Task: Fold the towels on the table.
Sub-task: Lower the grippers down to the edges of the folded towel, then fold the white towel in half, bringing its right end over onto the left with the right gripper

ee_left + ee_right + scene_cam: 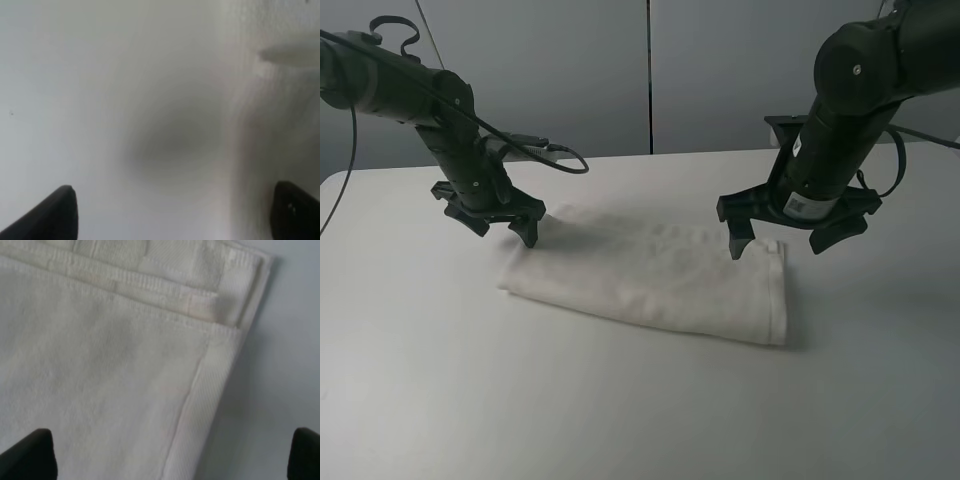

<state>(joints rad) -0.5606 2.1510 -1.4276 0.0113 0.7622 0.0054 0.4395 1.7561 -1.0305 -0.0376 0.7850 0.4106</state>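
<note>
Exterior high: the towel [655, 275] lies flat at the centre of the table [440, 380]. My left gripper [505, 232] is spread at its 10 o'clock corner and my right gripper [778, 247] is spread at 2 o'clock.
Left wrist: blurred (towel edge barely discernible).
Right wrist: a layered towel corner lies between wide-apart fingertips [30, 455].

Off-white towel [650, 275], ribbed woven band [125, 282] along its edge — plain matte white table [420, 380], black fingers [528, 232].

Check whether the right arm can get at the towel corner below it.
Probably yes. The right gripper hangs open right over the towel corner, layered edges exposed, nothing lying between; the left gripper is at the other end.
</note>
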